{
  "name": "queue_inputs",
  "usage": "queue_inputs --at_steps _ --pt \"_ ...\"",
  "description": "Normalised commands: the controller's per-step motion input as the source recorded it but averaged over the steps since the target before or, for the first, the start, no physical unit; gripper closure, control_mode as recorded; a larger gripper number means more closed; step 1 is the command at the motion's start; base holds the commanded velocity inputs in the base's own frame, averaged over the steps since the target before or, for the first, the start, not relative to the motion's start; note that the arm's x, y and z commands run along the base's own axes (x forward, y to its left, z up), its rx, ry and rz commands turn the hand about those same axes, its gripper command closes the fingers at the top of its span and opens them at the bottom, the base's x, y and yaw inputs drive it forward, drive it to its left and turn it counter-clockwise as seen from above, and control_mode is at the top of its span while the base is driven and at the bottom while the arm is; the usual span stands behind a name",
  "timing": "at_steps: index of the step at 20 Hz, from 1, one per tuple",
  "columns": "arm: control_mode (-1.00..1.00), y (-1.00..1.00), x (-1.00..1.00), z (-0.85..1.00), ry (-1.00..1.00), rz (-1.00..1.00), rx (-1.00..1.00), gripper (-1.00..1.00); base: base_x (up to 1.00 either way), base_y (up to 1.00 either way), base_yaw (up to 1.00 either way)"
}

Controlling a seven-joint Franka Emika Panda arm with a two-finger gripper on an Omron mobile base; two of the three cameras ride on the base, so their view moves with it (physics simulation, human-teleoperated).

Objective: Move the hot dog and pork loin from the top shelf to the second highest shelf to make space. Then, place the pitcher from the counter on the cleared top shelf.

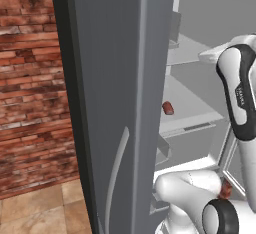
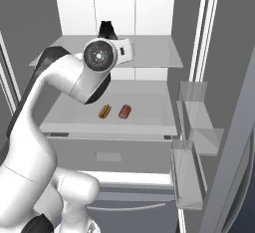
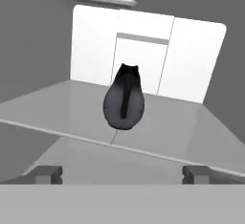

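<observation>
The fridge stands open against a brick wall (image 1: 30,78), its grey door (image 1: 110,103) swung out on the left and a rack of clear door bins (image 2: 191,142) on the right. Inside, two shelves matter. The top shelf (image 2: 149,53) carries one dark pitcher (image 3: 124,101), standing upright toward the front, roughly centred; to my eye it has been set there because that shelf was cleared for it. The second highest shelf (image 2: 144,120) holds two items side by side near its middle: one hot dog (image 2: 104,111) on the left and one reddish pork loin (image 2: 124,111) just right of it, close but apart. That looks like the space-making part of the job done.

The gripper (image 3: 122,173) sits in front of the pitcher, nearer the fridge opening, with its jaws spread wide and nothing between them; the pitcher is clear of both fingertips (image 3: 47,173). I judge the task essentially complete, leaving only the arm to back out of the fridge.
</observation>
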Motion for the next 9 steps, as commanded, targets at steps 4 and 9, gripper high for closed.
queue_inputs --at_steps 4,9 --pt "-1.00 0.00 -0.86 -0.25 0.39 0.16 -0.20 -1.00 0.00 0.00 0.00" --pt "-1.00 0.03 -0.90 -0.57 0.45 0.14 -0.17 -1.00 0.00 0.00 0.00"
